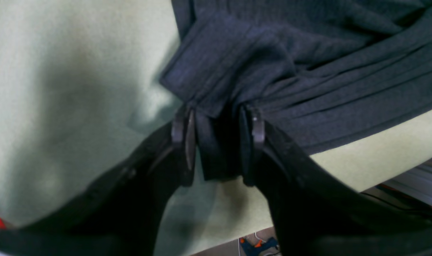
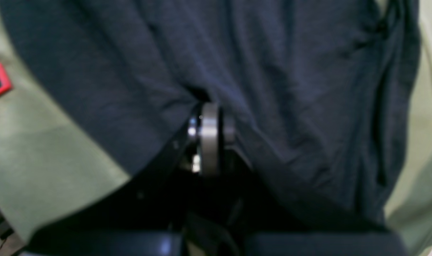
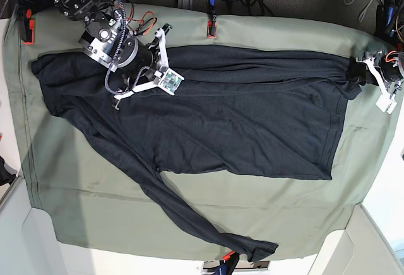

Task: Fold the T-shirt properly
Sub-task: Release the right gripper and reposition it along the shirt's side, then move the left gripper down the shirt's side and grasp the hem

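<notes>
Here's the T-shirt (image 3: 227, 123), dark charcoal, spread wide across the green-covered worktop (image 3: 82, 205), filling the middle of the base view from left edge to right. One long sleeve trails down toward the bottom centre of that frame, ending near the worktop's lower edge.

Over at the far right of the base view, the left hand (image 1: 217, 122) has a bunched fold of the shirt's edge between its two part-open fingers (image 1: 187, 138); in the left wrist view you can see the dark cloth pleated right there in the centre, ridges fanning away to the upper right.

In the upper left of the base view the right hand (image 2: 210, 135) sits down on the shirt near its top edge. The right wrist view is blurred, but the fingers are drawn tight together at mid-frame, dark fabric gathering in creases at their tips and draping all around them. It is clenched on the T-shirt.

A red clip (image 3: 211, 29) sits on the worktop's upper edge.
</notes>
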Robot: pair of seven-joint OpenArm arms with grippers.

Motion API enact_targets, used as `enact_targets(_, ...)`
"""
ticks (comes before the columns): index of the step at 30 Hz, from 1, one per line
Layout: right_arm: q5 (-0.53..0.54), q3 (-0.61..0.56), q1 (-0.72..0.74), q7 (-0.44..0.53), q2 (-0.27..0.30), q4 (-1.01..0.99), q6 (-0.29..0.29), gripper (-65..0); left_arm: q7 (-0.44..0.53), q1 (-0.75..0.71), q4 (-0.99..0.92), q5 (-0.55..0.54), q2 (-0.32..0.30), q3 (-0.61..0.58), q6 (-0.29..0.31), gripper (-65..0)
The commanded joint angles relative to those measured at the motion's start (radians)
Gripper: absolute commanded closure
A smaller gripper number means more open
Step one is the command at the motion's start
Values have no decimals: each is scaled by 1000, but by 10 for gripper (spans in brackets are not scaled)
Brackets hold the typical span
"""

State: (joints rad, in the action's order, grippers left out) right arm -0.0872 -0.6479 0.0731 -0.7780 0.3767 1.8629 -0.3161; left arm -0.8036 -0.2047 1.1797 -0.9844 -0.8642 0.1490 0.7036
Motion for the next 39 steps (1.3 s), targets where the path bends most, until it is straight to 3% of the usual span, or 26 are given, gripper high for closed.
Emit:
enact_targets(1,-3,8,23,24,2,10,8,-17,-3,5,8,2,-25,8,-5,-228)
enact_targets(7,1,26,67,36,2,-33,22,-41,-4,5,8,2,-25,8,-5,-228)
enact_targets(11,41,37,70,13,2,-32,48,-316,-6,5,8,2,-26,8,-5,-229)
enact_targets(12,58,39,70,0,2,-30,52,-352,-9,5,8,2,-26,8,-5,-237)
enact_targets(15,68,53,64,-31,3,-7,91,-358,-51,5,8,-5,-29,8,-5,-301)
enact_targets(18,69,129,28,-34,2,40,111,-358,-77,5,11,-52,-34,9,-5,-301)
enact_targets(21,74,251,-16,-32,2,94,119,-358,-93,5,22,-63,-37,9,-5,-301)
enact_targets(24,151,394,-27,-30,2,110,121,-358,-133,5,58,-109,-43,10,-5,-301)
enact_targets(28,225,568,-25,-27,3,106,118,-358,-259,5,109,-216,-65,10,-5,-301)
enact_targets(31,265,668,-6,-25,3,66,118,-358,-267,5,120,-232,-97,10,-5,-301)
enact_targets(39,392,819,49,-23,3,-95,18,-358,-325,-40,120,-245,-185,10,-5,-302)
